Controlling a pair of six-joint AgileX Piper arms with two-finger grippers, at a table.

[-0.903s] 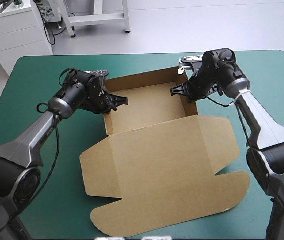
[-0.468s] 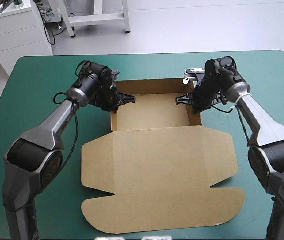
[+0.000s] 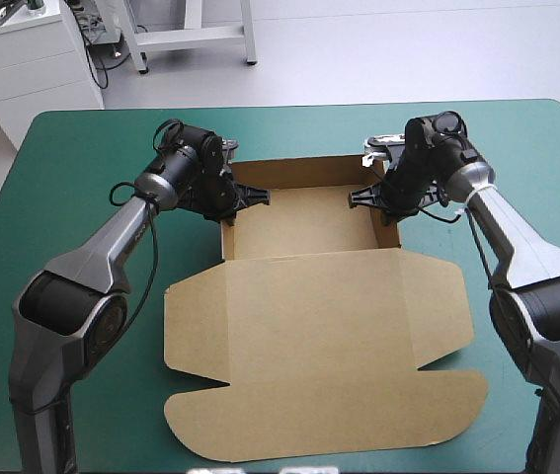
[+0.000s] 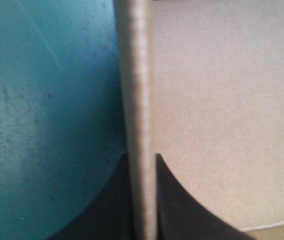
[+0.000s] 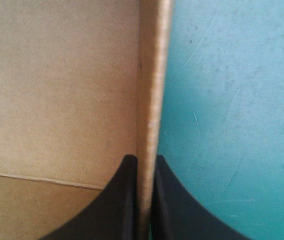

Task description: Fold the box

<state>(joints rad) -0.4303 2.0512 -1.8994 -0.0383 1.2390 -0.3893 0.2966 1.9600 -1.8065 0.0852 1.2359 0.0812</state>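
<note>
box [image 3: 309,296] sits mid-table on the teal-green cover [image 3: 82,148]: tray half toward the far edge with its walls up, lid [image 3: 324,375] flat on the near side; left gripper [image 3: 250,197] is pinched on the top edge of the left wall [image 3: 224,232] around the middle; right gripper [image 3: 360,197] mirrors it on the right wall [image 3: 386,229]; both are all but closed, with only board between the fingers.

Step in hand, my read: squaring the two side walls; do it symmetric, both arms moving together; hold the walls vertical, no outward pull, or the far corners may spring loose; no wrist twist, the board creases easily; don't let go until the walls stand on their own.

Views: the high view gives the layout, the lid state and the arm symmetry, but the arms hide the actual pinch; each wrist view shows the wall edge-on, straight and upright between the fingers, one finger inside over the brown floor, the other outside over the cover; a fold line shows on the floor side, with a bit of the lid beyond it; neither wrist view shows the other gripper.
</note>
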